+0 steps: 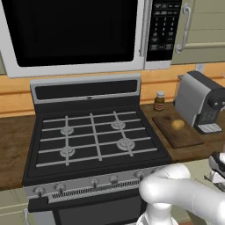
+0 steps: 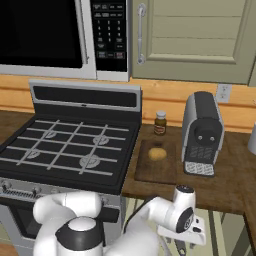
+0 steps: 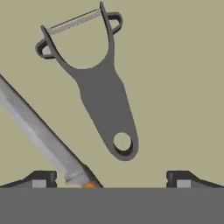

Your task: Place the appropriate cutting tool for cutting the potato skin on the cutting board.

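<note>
Down in the hand view, a dark grey Y-shaped peeler lies flat on a plain beige surface, blade end toward the top of that view and the holed handle end toward the bottom. Just beside it on the left a knife runs on a diagonal — its pale blade does not touch the peeler, and a bit of orange handle shows at the lower edge. The end effector hangs over both with its two dark tips spread wide, released and grasping nothing; the peeler's handle end sits between the tips but apart from each. Whether that beige surface is a drawer floor I cannot tell.

Up on the wooden worktop, the cutting board lies flat between the stove and the coffee machine. The potato rests on the board — toward its far half, with bare board nearer the front edge. A small brown jar stands behind the board, near the wall, apart from it. The board's right edge lies just beside the coffee machine's base, its left edge near the stove's side. Above the stove hangs a microwave, and a pale cabinet door is beside it.
</note>
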Robot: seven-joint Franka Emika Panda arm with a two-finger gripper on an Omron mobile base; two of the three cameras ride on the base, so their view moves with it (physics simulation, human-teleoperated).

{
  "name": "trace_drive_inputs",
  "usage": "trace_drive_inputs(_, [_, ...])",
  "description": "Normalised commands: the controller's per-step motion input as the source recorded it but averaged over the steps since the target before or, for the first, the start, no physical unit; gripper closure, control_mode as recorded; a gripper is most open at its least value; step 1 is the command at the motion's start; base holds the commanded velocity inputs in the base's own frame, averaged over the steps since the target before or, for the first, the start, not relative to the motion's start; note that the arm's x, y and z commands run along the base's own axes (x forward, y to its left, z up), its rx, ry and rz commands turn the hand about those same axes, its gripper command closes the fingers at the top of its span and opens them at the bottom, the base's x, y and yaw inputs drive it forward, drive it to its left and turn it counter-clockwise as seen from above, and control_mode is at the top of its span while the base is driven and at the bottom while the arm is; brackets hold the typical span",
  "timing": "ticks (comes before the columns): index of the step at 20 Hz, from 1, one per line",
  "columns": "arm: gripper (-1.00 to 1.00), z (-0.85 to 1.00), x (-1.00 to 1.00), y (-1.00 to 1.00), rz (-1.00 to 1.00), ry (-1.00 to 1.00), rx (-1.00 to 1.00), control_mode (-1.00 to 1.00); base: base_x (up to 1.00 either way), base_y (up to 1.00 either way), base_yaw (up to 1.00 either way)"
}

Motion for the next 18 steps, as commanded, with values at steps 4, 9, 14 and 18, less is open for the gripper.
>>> trace_drive_inputs(4, [-1.0, -0.36, 0.29, 0.0, 0.0, -0.02, 0.0, -1.0, 0.0, 0.0, 0.0])
trace_drive_inputs(9, [-1.0, -0.38, 0.18, -0.05, 0.03, -0.05, 0.0, -1.0, 0.0, 0.0, 0.0])
trace_drive_inputs(14, [-1.0, -0.4, 0.06, 0.01, 0.06, -0.05, -0.01, -1.0, 0.0, 0.0, 0.0])
trace_drive_inputs(18, [1.0, -0.57, -0.03, 0.2, 0.05, -0.03, -0.05, -1.0, 0.0, 0.0, 0.0])
